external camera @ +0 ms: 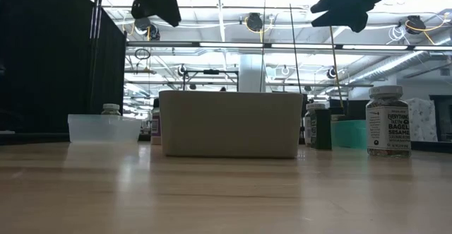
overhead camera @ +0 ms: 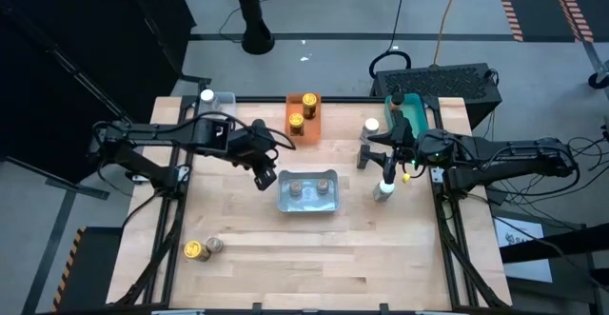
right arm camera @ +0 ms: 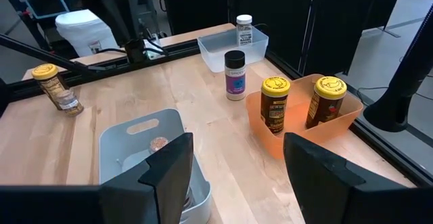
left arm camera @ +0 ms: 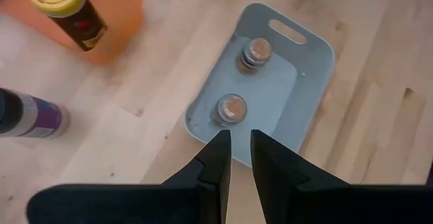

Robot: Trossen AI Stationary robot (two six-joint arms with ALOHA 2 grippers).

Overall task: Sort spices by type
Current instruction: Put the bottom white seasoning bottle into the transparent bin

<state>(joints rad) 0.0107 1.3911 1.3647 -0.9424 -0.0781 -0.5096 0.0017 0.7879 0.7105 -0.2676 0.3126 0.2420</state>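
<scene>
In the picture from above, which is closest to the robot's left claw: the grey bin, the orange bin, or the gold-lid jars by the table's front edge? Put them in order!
From the left gripper:
1. Grey bin, right beside it, mid-table.
2. Orange bin, at the back.
3. Gold-lid jars, front left corner, farthest.

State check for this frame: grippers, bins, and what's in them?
left gripper: narrowly open, empty
right gripper: half open, empty
grey bin: two jars upright inside
orange bin: two yellow-lidded jars upright inside
clear bin: one white-lidded jar inside
purple-labelled jar: upright, outside the bins
</scene>
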